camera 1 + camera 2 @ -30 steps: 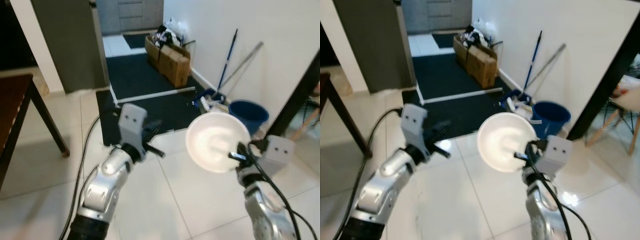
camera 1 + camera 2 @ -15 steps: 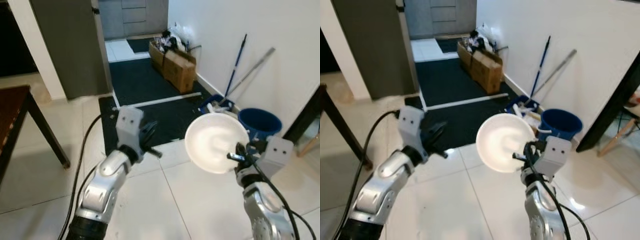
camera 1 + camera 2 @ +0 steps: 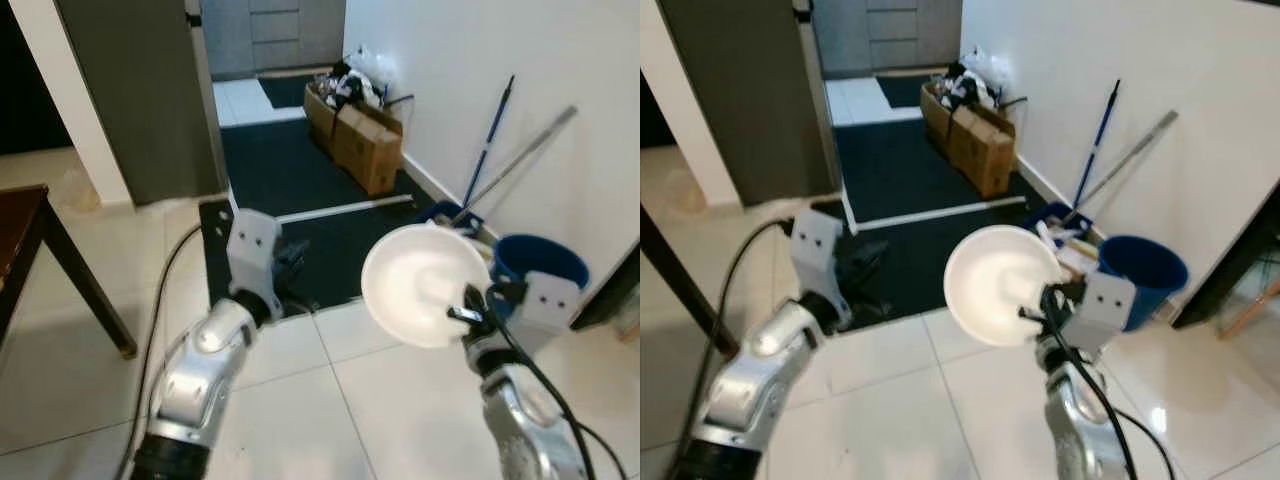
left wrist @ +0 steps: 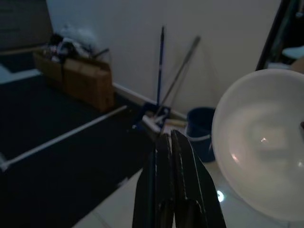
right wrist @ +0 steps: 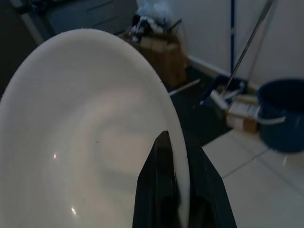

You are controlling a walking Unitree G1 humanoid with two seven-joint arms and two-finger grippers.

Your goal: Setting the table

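Left eye view: white bowl [image 3: 427,283] carried on edge out front, rim pinched in the right gripper [image 3: 470,312], hollow facing the left arm. Left gripper [image 3: 289,268] raised over the black mat [image 3: 330,225], holding nothing. Corner of a dark wooden table [image 3: 25,240] at far left, well apart. Best to turn toward that table slowly and keep the bowl level with the pinch firm.

Right eye view: blue bucket [image 3: 1142,272], mop handles [image 3: 1098,150] and cardboard boxes [image 3: 974,140] along the wall; worth keeping the bowl's swing away from them.

Left wrist view: black fingers [image 4: 163,190] pressed together, empty; bowl near, off to one side.

Right wrist view: fingers [image 5: 161,190] clamped over the bowl's rim, one on each face. Thin edge hold, so no jerks; likely to slip if tilted.
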